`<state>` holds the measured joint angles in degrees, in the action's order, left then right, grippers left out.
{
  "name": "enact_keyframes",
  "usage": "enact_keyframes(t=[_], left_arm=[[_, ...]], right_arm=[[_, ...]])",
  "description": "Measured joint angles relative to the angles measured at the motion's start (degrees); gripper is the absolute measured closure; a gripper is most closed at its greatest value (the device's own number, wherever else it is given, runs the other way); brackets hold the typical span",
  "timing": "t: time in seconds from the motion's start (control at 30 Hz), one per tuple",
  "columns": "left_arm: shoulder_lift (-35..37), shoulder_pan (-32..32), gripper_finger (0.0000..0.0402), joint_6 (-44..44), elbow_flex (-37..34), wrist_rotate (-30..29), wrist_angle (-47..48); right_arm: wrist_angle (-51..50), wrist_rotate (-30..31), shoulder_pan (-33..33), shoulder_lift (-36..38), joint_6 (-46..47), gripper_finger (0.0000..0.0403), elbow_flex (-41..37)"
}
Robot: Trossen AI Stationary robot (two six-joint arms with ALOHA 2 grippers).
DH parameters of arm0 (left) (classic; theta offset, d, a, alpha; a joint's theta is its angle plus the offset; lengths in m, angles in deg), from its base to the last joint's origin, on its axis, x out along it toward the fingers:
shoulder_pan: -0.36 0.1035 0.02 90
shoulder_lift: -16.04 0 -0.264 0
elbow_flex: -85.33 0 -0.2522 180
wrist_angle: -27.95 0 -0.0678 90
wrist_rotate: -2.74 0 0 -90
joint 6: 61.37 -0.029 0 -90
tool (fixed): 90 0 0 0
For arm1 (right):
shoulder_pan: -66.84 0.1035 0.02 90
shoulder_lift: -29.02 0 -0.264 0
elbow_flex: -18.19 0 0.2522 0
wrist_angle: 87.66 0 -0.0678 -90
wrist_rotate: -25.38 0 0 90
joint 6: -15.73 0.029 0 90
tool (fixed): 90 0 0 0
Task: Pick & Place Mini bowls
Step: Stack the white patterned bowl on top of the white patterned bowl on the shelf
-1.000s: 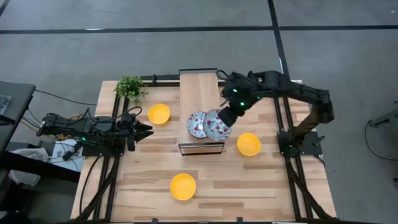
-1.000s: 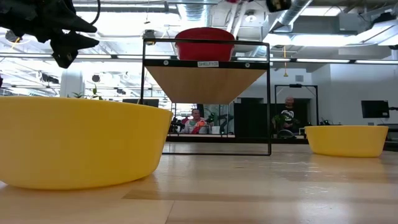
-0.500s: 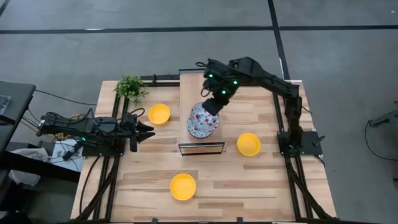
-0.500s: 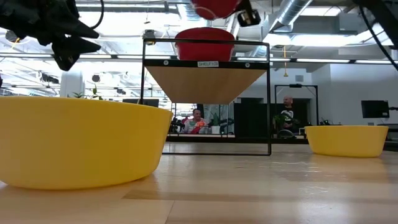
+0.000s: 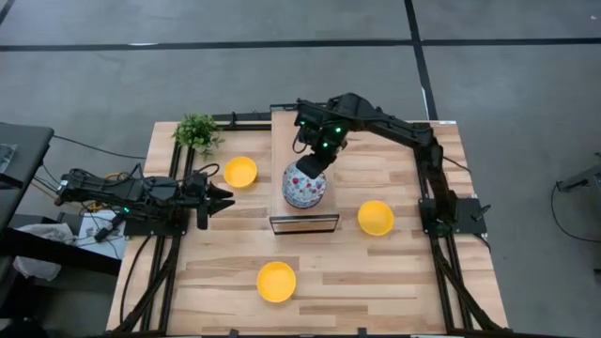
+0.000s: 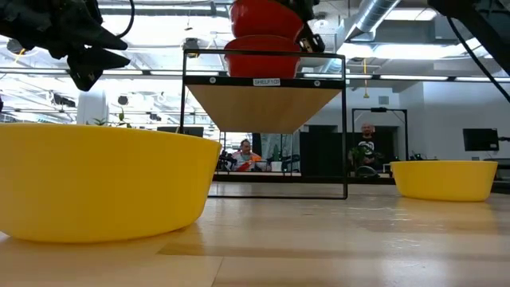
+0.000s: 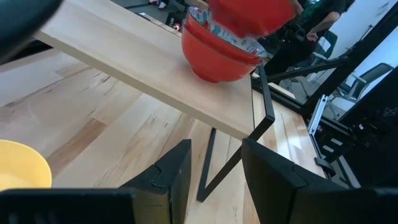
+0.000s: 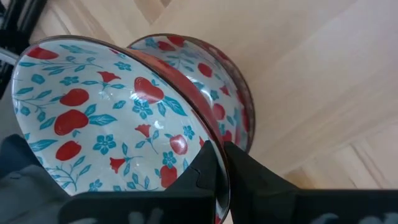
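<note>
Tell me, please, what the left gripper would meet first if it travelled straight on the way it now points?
Probably the raised wooden shelf. The left gripper, open and waiting at the table's left edge, points at it, and the stacked floral bowls sit further along. Its height against the shelf top is uncertain, so it might pass beneath.

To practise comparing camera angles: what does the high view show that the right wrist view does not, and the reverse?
Only the high view shows three yellow bowls, the potted plant and the waiting left gripper. Only the right wrist view shows the right gripper pinching the held floral bowl's rim, with a second floral bowl beneath. Both show floral bowls on the wooden shelf.
</note>
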<state>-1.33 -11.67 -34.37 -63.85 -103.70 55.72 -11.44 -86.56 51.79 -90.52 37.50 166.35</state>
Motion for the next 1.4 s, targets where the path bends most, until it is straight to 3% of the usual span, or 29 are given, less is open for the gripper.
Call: enact_keyframes(t=[1.4], left_arm=[[0.0, 0.0, 0.0262, -0.2, 0.0, 0.0, 0.0]], right_arm=[[-0.1, 2.5, 1.2, -2.6, -1.7, 0.0396, -0.7]])
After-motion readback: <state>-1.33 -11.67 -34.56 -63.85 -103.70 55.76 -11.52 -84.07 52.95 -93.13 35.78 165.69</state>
